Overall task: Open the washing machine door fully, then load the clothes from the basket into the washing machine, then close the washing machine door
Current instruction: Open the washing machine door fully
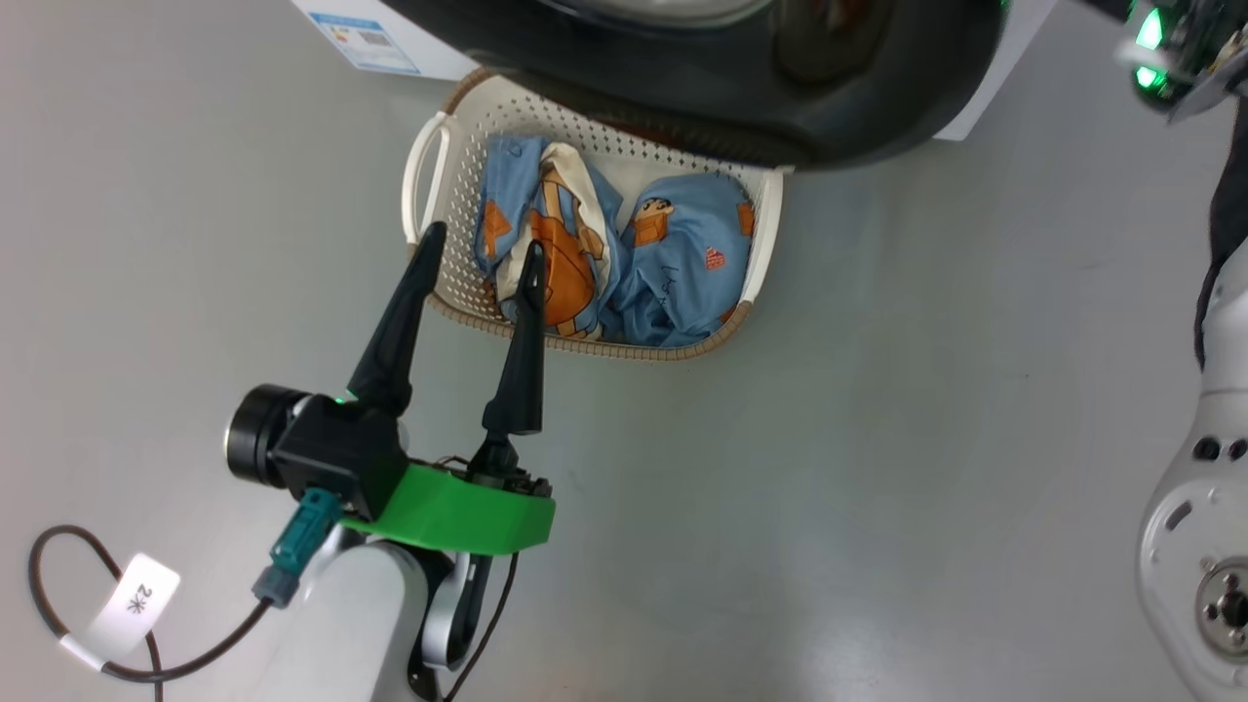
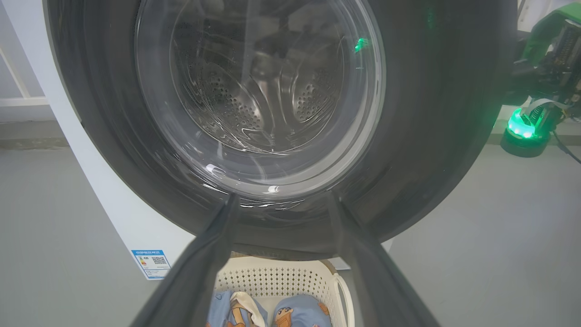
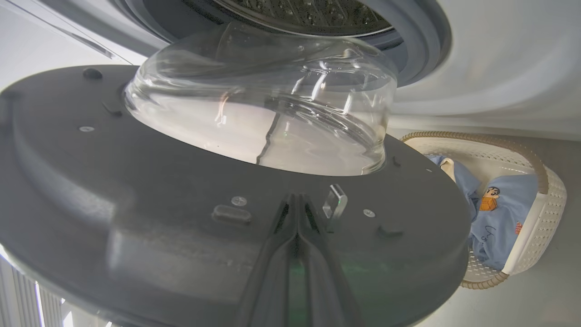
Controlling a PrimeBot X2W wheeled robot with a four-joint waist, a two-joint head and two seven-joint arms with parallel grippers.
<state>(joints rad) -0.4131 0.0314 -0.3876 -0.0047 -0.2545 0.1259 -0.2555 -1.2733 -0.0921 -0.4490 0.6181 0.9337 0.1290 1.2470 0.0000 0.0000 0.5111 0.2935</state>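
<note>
The washing machine door (image 1: pixel 741 107) stands partly open, and its black frame overhangs the back of the basket (image 1: pixel 427 166). The cream basket sits on the floor and holds the light blue clothes (image 1: pixel 673 263). My left gripper (image 1: pixel 485 242) is open, its tips over the basket's left front with nothing between them. The left wrist view looks between the fingers (image 2: pixel 213 259) at the door glass (image 2: pixel 258 91). My right gripper (image 3: pixel 297 200) is shut, its tips against the door's grey inner face (image 3: pixel 136 204) below the glass bowl (image 3: pixel 258 109), beside the latch hook (image 3: pixel 336 202).
The white washing machine (image 1: pixel 390 39) with its blue label stands behind the basket; drum (image 3: pixel 308 13) and grey gasket (image 3: pixel 417 41) show past the door. My right arm (image 1: pixel 1199 507) runs along the right edge. Bare grey floor (image 1: pixel 877 439) lies in front and to the right.
</note>
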